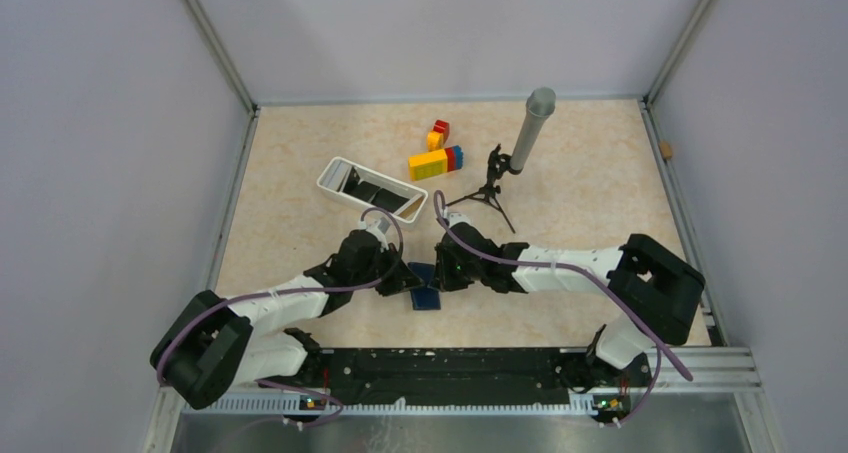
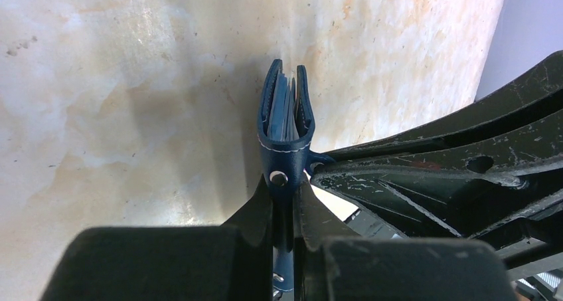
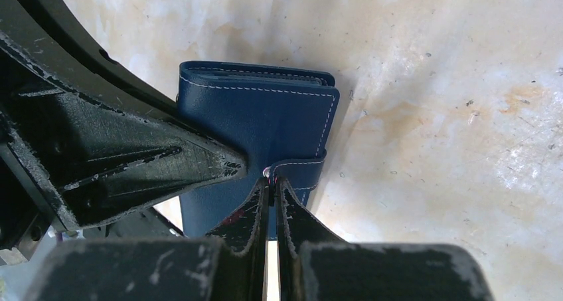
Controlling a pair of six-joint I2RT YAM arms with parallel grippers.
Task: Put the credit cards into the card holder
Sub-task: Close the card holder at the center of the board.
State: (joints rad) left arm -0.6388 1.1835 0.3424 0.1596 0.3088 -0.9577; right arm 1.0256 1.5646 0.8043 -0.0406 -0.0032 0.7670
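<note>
We have the card holder folded shut at the near middle of the tabletop, with our left pincer clamped on its body and right pincer on its snap strap. We should peel it open slowly (thin strap, easy slip), with the left holding firm.

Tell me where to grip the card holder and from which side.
Probably the thin strap jutting from its edge, approached end-on, pinching its flat faces. The folded card holder is thicker, its layers splayed. The left pincer is shut on the body and the right pincer on the strap.
</note>
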